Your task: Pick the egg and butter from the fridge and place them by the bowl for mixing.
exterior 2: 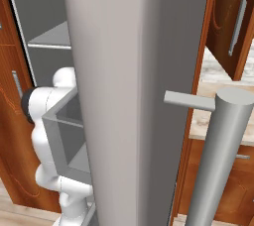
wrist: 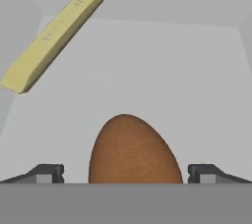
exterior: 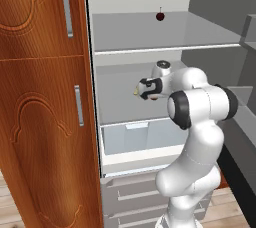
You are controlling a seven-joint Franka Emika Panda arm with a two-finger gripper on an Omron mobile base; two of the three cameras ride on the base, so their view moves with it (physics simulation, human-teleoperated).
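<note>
From my seat the fridge is the landmark: it stands open beside the carved wooden cabinet, pale grey inside, with a flat upper shelf, a middle shelf and a translucent drawer below that. In the right base view the fridge door swings across most of the picture, its round bar handle close to the lens, so I have little room to judge on that side. My arm reaches into the fridge at middle-shelf level, above the drawer's front edge. On the fridge's upper shelf, well back from the lip, sits a small dark red stemmed fruit with bare shelf all round it. In the hand view the butter lies on the fridge's middle shelf toward the rear left corner, a pale yellow stick set on a diagonal; faint marks run along its top face, but I cannot read them. The egg rests on the same shelf, well apart from the butter and with open floor to its right. The gripper has its fingertips spread wide on either side of the egg, apparently not touching it, though the tips are mostly cut off at the edge.
</note>
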